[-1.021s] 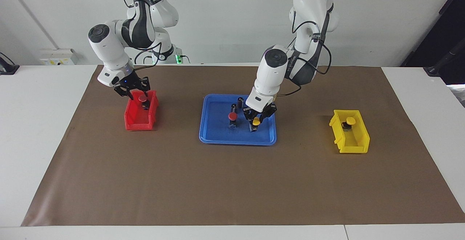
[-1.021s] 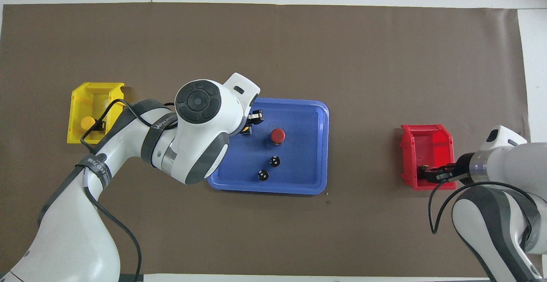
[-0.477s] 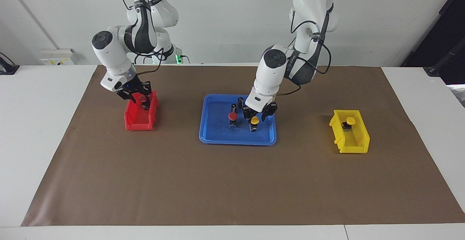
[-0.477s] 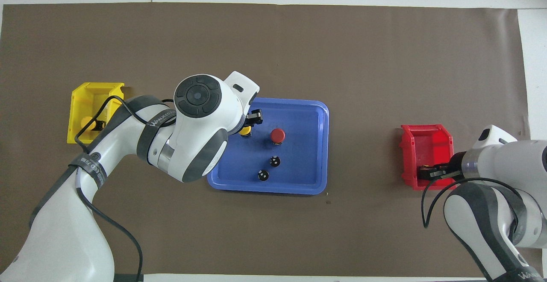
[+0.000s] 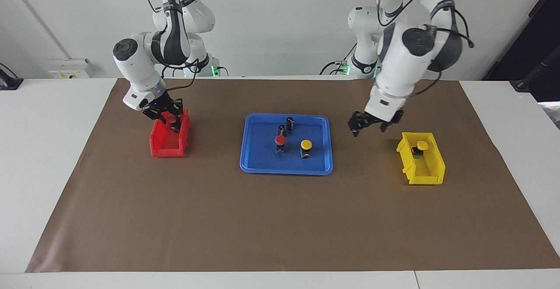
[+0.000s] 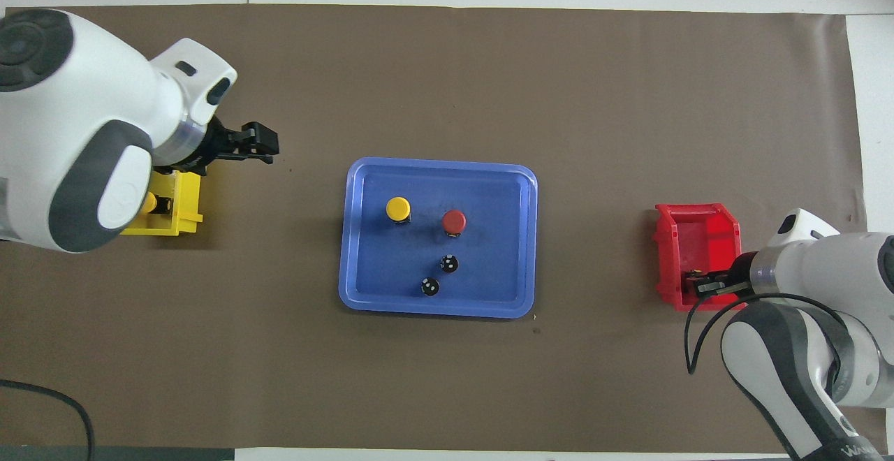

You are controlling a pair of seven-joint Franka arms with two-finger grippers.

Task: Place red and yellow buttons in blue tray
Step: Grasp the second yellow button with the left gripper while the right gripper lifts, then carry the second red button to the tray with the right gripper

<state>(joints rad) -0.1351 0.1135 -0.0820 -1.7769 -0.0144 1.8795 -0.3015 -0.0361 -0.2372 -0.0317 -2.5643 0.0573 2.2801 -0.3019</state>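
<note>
Right gripper (image 5: 162,117) sits at the rim of the red bin (image 5: 167,144), toward the right arm's end of the table, its fingers closing on the red-capped button (image 5: 169,116) at the bin's opening. Left gripper (image 5: 371,125) hangs in the air with its fingers spread and nothing between them, over the brown mat (image 5: 280,219) between the blue tray (image 5: 258,166) and the yellow bin (image 5: 426,173).

Blue tray lies mid-table. It holds one red button (image 5: 279,140) and one yellow button (image 5: 306,144), both upright and side by side, with two dark capless cylinders (image 5: 285,125) nearer the robots. The second yellow button (image 5: 421,146) stands in the yellow bin, toward the left arm's end of the table.

Judgement: two of four buttons are placed. Right arm's step is the lift-out. It should rise straight until the button's body clears the bin wall, then travel to a bare patch of tray away from the standing buttons, and set the button down upright before letting go. Left arm should centre over the yellow cap in the bin and descend without catching the wall.

Change over the last second: the left gripper was closed on the yellow button in the tray; it has since released it and swung away toward the yellow bin. The right gripper has lowered slightly at the red bin.
</note>
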